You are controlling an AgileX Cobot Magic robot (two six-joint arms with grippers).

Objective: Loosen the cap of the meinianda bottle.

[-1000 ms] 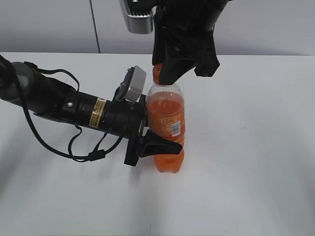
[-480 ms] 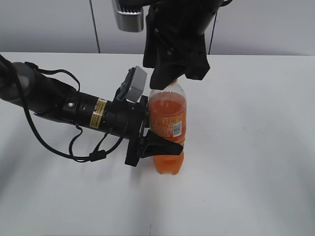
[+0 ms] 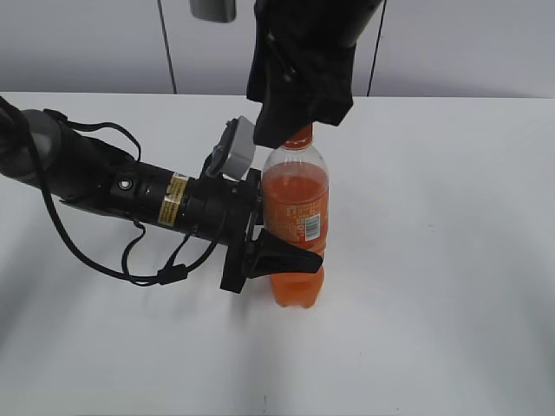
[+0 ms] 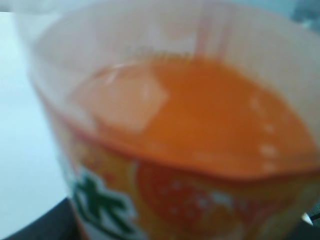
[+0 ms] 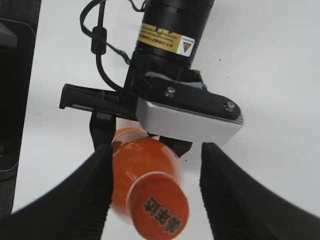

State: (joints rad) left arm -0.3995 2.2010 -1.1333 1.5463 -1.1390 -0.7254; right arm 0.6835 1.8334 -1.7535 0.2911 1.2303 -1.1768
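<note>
The left gripper (image 3: 276, 257) clamps the upright bottle (image 3: 295, 227) at its waist; the right gripper (image 5: 155, 197) straddles the cap (image 5: 160, 210), fingers apart (not touching). Loosening appears already begun.

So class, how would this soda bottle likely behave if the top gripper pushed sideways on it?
The bottle is mostly full, so probably heavy for its size. It stands tall on a narrow base, so alone it might tip; the left gripper around its waist likely steadies it. Its smooth plastic may slip or twist when the cap turns.
</note>
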